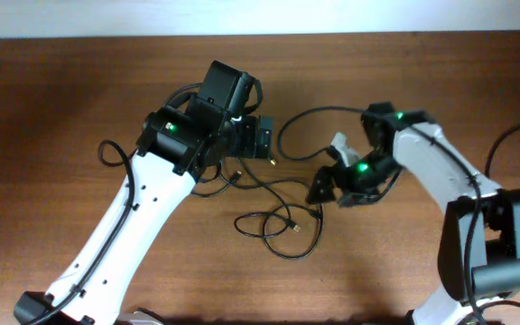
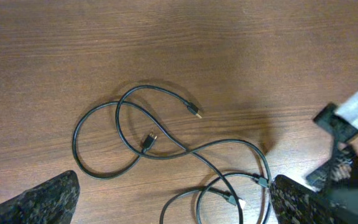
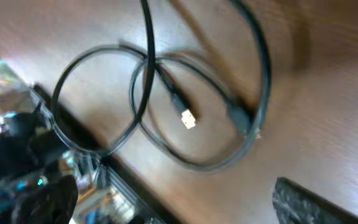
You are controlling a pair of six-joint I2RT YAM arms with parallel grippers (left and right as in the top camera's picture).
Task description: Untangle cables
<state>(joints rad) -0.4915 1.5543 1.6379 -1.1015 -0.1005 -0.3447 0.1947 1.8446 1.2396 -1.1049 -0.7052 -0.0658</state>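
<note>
Brown wood-grain tbl point(image 1: 61, 90); thin blk cables point(image 2: 188, 150) looped near ctr.

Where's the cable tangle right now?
The cables lie at the table centre in the overhead view, just below the left gripper and beside the right gripper.

Brown wood-grain table point(image 1: 61, 99), pale strip point(image 1: 242, 16) along far edge
</note>
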